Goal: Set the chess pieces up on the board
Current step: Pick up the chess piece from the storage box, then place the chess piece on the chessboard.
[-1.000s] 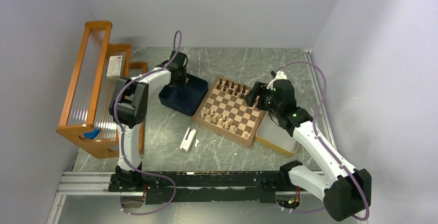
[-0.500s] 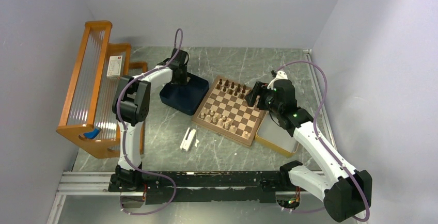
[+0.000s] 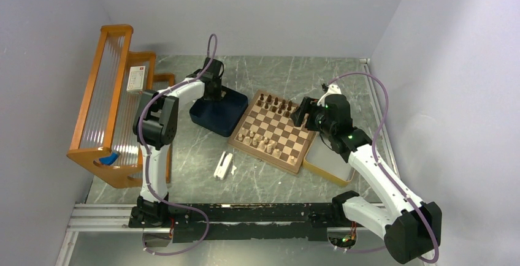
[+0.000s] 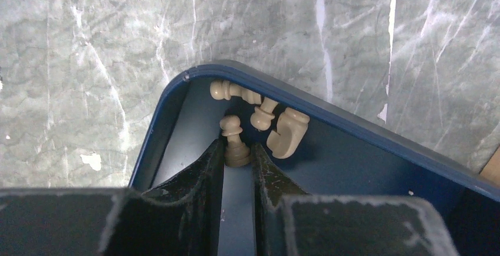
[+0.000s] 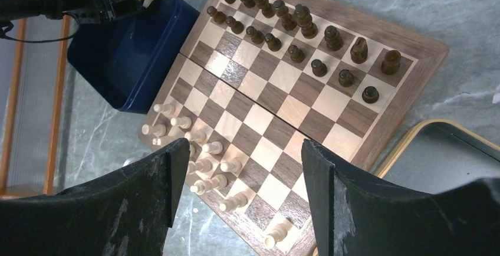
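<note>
In tray (image 4: 365, 167), left jaws around pawn (image 4: 234, 145)

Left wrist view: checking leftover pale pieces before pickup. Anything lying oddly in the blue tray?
Yes: three pale pieces lie toppled in a corner of the blue tray; a pawn is pinched in the left end effector.

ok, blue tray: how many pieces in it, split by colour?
Pale tan pieces: 4, one of them a pawn between the left gripper's fingers
Dark brown pieces: 0 in the blue tray; those in view stand on the board
Total in the tray: 4 in view; the gripper hides part of the tray floor.
</note>
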